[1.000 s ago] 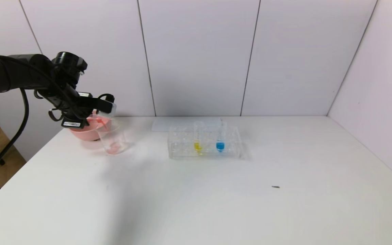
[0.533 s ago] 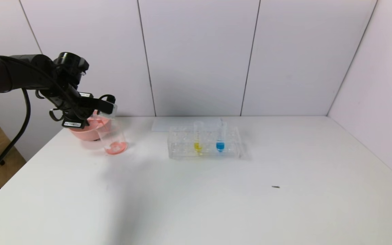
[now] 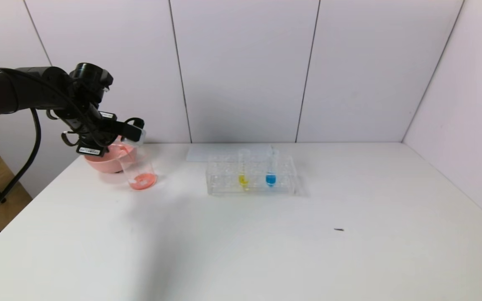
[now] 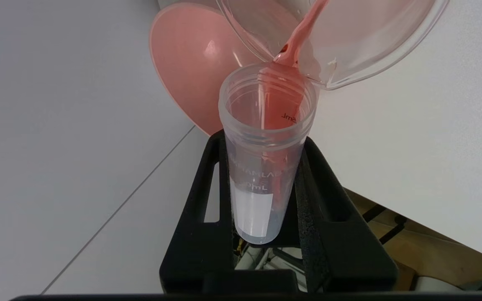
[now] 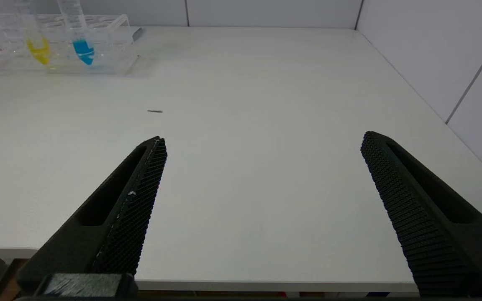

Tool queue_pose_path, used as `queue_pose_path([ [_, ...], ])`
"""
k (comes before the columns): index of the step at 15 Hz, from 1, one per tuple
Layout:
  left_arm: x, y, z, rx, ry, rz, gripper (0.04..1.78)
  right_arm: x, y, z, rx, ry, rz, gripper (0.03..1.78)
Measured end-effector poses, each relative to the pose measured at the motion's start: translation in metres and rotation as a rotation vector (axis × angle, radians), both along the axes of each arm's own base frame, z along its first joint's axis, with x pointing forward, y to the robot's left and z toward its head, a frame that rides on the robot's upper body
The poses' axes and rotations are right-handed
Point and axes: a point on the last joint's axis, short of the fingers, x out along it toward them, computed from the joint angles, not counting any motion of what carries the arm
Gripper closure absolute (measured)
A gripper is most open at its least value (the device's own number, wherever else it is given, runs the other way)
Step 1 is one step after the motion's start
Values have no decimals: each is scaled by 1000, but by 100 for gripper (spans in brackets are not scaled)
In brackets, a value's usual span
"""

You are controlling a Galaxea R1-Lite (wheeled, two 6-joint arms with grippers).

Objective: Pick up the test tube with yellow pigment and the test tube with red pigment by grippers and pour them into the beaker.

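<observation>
My left gripper (image 3: pixel 134 133) is shut on the test tube with red pigment (image 4: pixel 262 175) at the table's far left. It holds the tube tipped over the rim of the beaker (image 3: pixel 138 167). A thin red stream (image 4: pixel 297 35) runs from the tube's mouth into the beaker (image 4: pixel 362 46), and red liquid lies on the beaker's bottom (image 3: pixel 142 182). The test tube with yellow pigment (image 3: pixel 243 169) stands upright in the clear rack (image 3: pixel 224 184), also seen in the right wrist view (image 5: pixel 36 42). My right gripper (image 5: pixel 262 142) stands open and empty above the table's near edge, far from the rack.
A pink bowl (image 3: pixel 98 163) sits just behind the beaker at the table's left edge. A blue-liquid tube (image 3: pixel 270 169) stands next to the yellow one. A flat white sheet (image 3: pixel 201 152) lies behind the rack. A small dark speck (image 3: pixel 339 229) lies on the table.
The red pool at the bottom of the beaker has grown. My left arm has stayed nearly in place while holding the tipped tube.
</observation>
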Motion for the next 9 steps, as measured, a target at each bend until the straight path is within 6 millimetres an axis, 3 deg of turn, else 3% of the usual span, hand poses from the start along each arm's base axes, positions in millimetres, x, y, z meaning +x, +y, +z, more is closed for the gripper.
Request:
queue_pose_path([
  [9,1,-7,3,57,-20,-2,137,0,0,0,0,0,0,11],
])
